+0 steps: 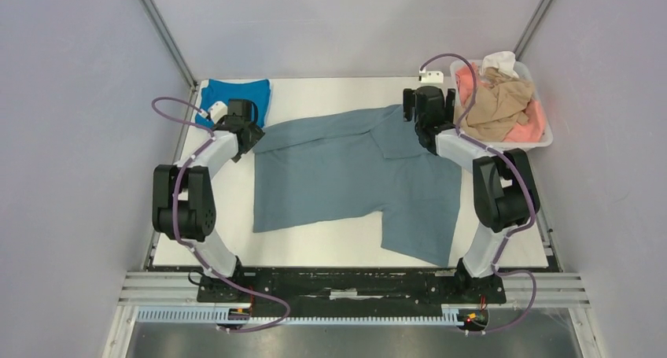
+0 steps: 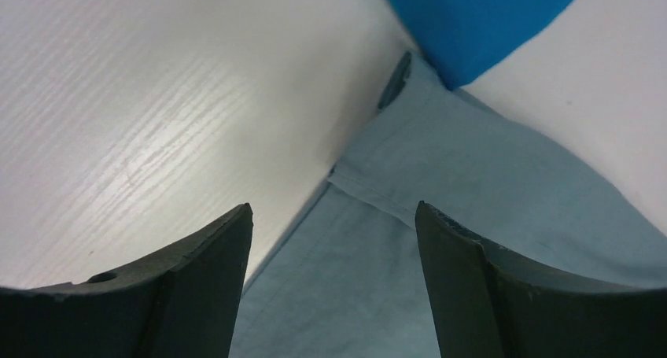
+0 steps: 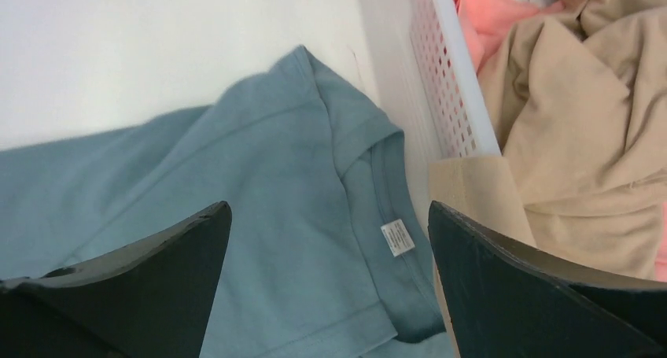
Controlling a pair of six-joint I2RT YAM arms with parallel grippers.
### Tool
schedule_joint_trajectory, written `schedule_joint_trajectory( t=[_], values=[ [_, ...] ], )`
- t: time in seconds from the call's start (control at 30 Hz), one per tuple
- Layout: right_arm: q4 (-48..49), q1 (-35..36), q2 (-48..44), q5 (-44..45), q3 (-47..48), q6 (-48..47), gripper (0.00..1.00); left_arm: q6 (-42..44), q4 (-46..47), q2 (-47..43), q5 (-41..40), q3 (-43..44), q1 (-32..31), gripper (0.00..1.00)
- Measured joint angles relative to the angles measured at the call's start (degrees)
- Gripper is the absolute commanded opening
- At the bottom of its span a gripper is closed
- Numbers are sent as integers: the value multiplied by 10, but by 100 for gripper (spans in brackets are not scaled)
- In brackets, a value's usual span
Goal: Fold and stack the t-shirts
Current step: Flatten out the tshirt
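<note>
My left jaws and right jaws stand wide open, holding nothing. The grey-blue shirt [image 1: 354, 173] lies spread on the surface [image 1: 330, 249] beneath both. Risk: the right jaws snag the tan shirt [image 3: 472, 201] overhanging just beside them.

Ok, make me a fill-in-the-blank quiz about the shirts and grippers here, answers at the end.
1. The bright blue shirt lies at the table's far ____ corner.
2. The tub holding the tan shirt stands at the table's far ____ corner.
3. The left gripper and right gripper are both ____.
Answers: left, right, open.
</note>
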Motion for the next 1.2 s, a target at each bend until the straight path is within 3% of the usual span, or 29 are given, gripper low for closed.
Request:
schedule_joint_trajectory(
  t=[0.27,0.53,0.8,0.97,1.2],
  values=[
    [13,2,-99,-25,-49,19,98,0,4,-83,64,-39,-5,83],
    [28,2,-325,-73,-239,123,98,-4,-35,-346,85,-216,-30,83],
    [21,2,-518,-161,-449,227,98,-75,-157,-548,56,-363,-132,83],
    [-14,2,-589,-160,-475,237,98,-118,-210,-579,55,-406,-158,81],
    [-39,2,-610,-143,-475,237,98,-141,-228,-539,58,-434,-162,69]
  ],
)
